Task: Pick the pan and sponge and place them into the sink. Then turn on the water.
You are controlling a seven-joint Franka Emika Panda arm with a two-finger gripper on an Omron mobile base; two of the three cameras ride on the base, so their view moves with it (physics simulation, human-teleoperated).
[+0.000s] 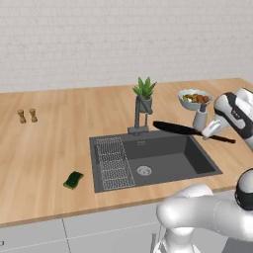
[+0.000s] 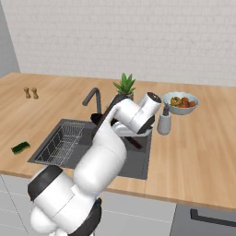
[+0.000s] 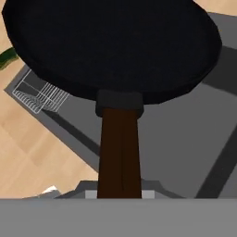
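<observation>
Round, shallow, matte black pan (image 1: 173, 128) grasped by long thin handle in gripper (image 1: 207, 131), held above dark grey rectangular sink (image 1: 197, 157); green block sponge (image 1: 73, 180) left on wooden counter (image 1: 44, 148).

I see the frying pan (image 3: 113, 44) spread wide just beyond my fingers, its dark handle (image 3: 120, 152) running straight back down between them (the fingertips themselves are hidden at the bottom edge). Under the pan lies the grey sink (image 3: 185, 139). Off to the left of the handle sits the wire drainer (image 3: 39, 95), with wooden counter (image 3: 28, 157) nearer me.
</observation>
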